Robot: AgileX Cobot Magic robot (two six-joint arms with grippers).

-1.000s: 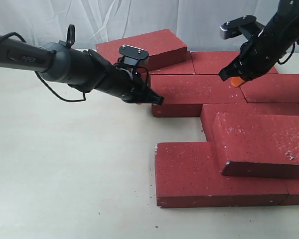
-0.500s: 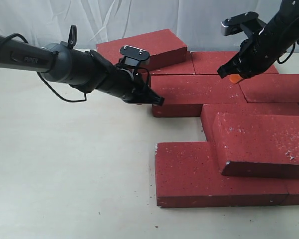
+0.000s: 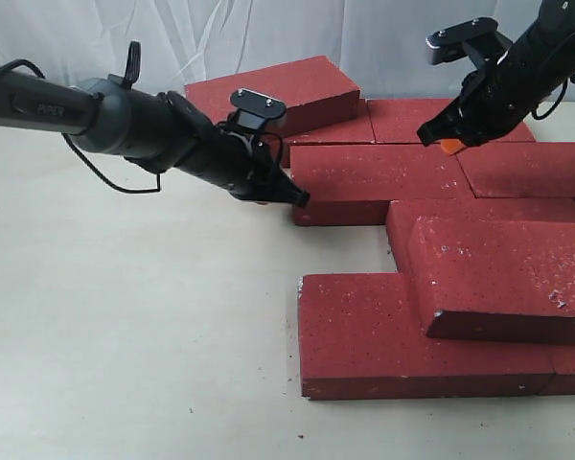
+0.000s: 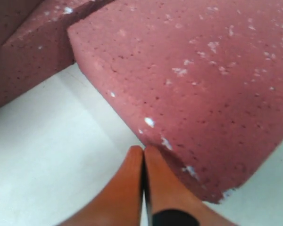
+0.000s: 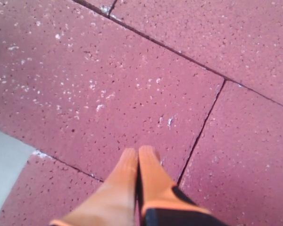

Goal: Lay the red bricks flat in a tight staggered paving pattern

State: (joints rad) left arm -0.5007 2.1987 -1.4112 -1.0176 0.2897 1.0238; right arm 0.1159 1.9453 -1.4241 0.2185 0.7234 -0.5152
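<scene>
A pale cream tabletop (image 3: pixel 125 335) with a smooth matte face fills the lower and left part of the exterior view. Behind the tabletop's far edge hangs a white cloth backdrop (image 3: pixel 297 34), creased into soft folds with faint shadows, running the whole width of that edge. Toward the tabletop's near edge lie a few tiny dark crumbs (image 3: pixel 191 412), scattered well apart from one another. The same pale tabletop shows as a large area in the left wrist view and a small patch in the right wrist view
</scene>
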